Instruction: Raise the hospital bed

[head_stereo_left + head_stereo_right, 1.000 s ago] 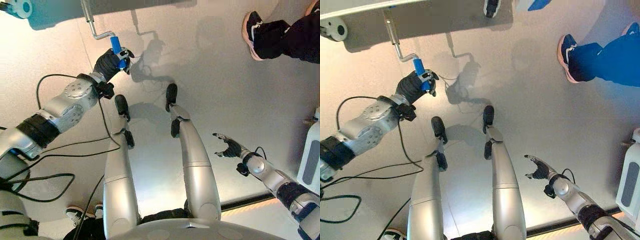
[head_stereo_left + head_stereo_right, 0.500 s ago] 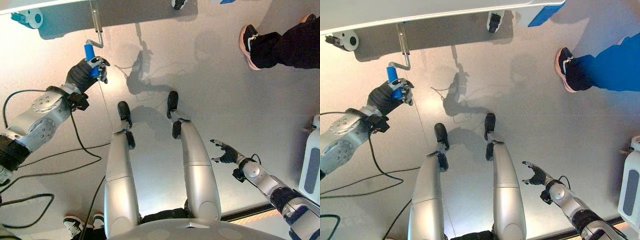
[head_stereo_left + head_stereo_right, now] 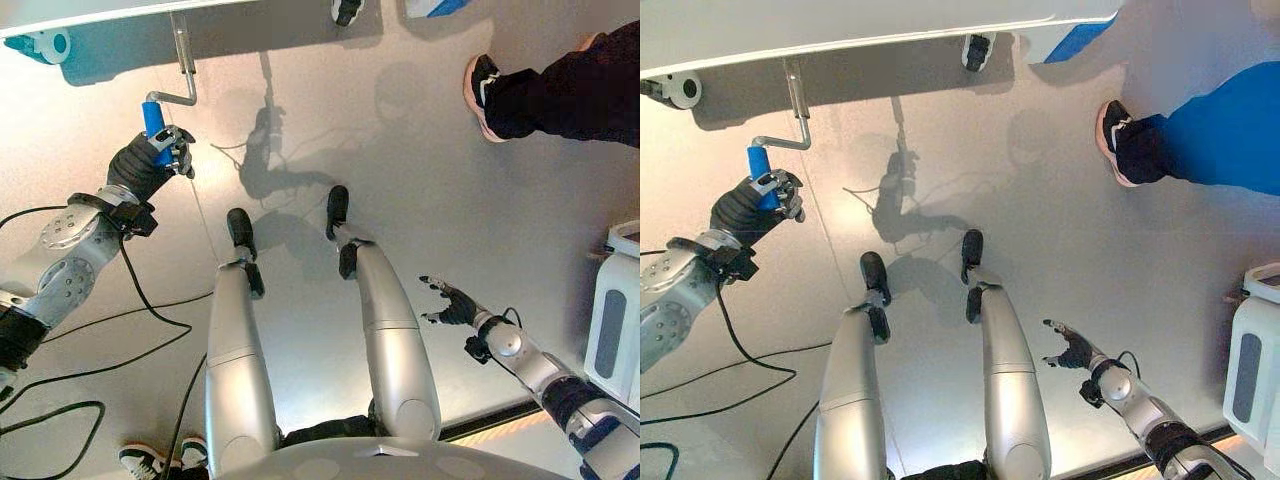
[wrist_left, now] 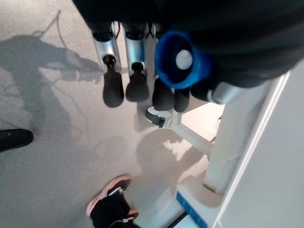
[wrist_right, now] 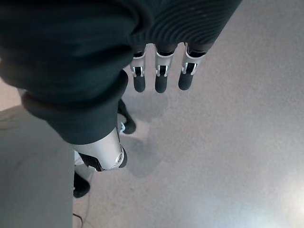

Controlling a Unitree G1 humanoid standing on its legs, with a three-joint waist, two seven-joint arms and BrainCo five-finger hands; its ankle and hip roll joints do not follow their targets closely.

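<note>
Our left hand stays clenched on the blue crank handle under the bed, far left; vs 1 s ago the handle swung left, so cranking's under way; right hand relaxed, empty, near right.

The left hand has swung the blue crank handle leftward.

A pale grey floor spreads across the frame. Along the top edge, the bed frame stands on it, one caster at upper left. A person's shoe rests at upper right; a white container stands at the right edge.
</note>
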